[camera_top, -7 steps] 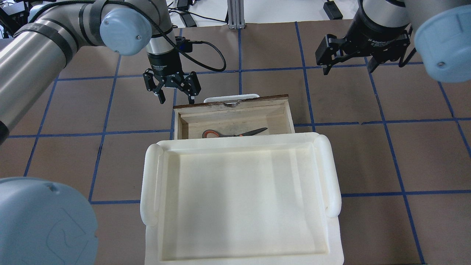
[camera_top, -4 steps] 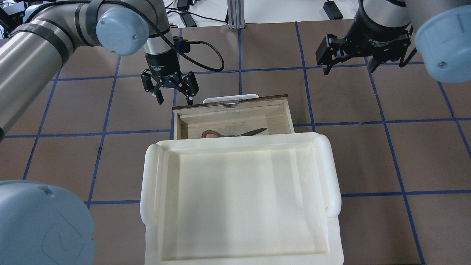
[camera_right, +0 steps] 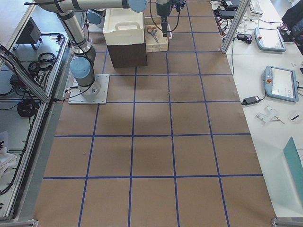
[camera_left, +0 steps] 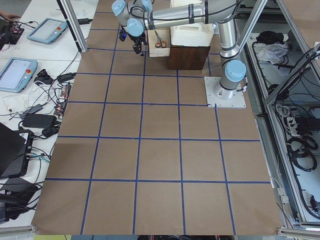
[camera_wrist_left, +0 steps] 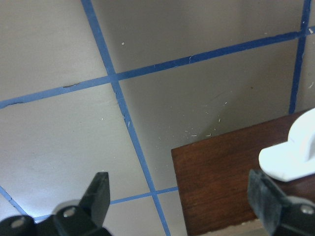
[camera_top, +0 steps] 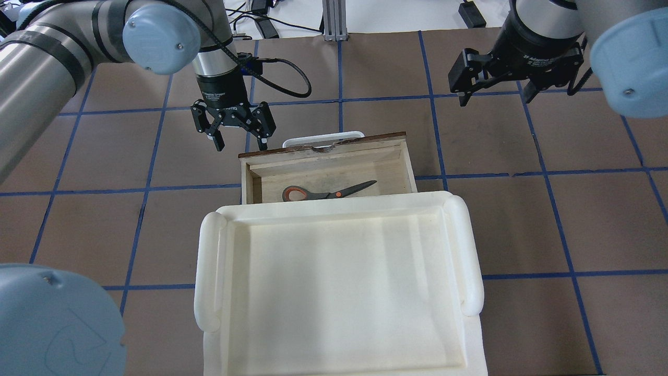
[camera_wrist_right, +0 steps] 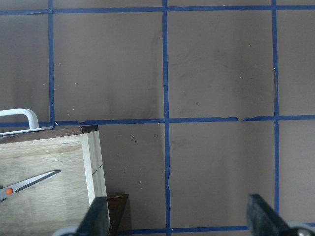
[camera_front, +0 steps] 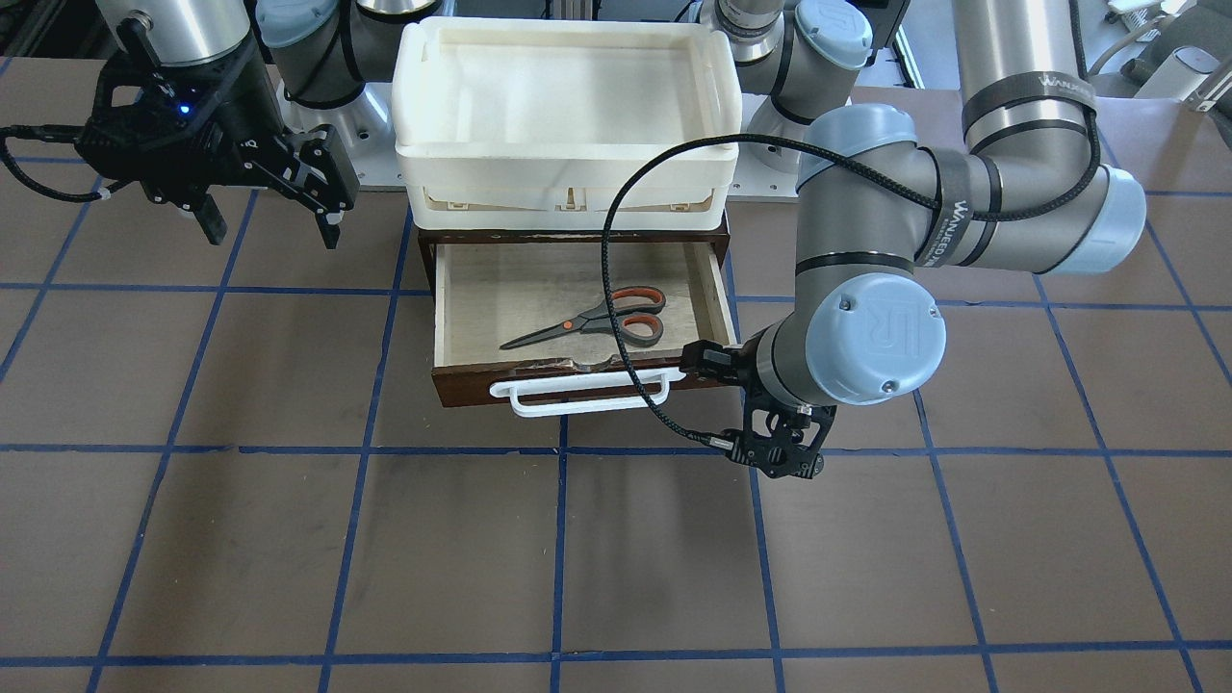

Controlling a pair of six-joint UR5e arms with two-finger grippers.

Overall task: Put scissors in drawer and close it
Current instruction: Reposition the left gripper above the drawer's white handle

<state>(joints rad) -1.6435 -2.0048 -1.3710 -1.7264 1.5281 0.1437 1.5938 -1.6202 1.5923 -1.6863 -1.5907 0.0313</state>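
Note:
The scissors (camera_top: 329, 191) have orange-and-grey handles and lie flat inside the open wooden drawer (camera_top: 323, 152), blades towards the robot's right; they also show in the front view (camera_front: 592, 320). The drawer's dark front (camera_front: 472, 390) carries a white bar handle (camera_front: 577, 397). My left gripper (camera_top: 240, 143) is open and empty, just beyond the drawer front's left corner; the left wrist view shows that corner (camera_wrist_left: 231, 182) and the handle end (camera_wrist_left: 290, 152). My right gripper (camera_top: 494, 96) is open and empty, high and well right of the drawer (camera_wrist_right: 49, 182).
A large white plastic bin (camera_top: 209, 271) sits on top of the cabinet and overhangs the drawer's back part. The brown table (camera_top: 548, 224) with its blue tape grid lies around them. The left arm's black cable (camera_front: 616, 289) loops over the drawer in the front view.
My left gripper has moved left and a little farther from the robot, still open. The drawer and bin have shifted slightly left in view. The right gripper has not moved.

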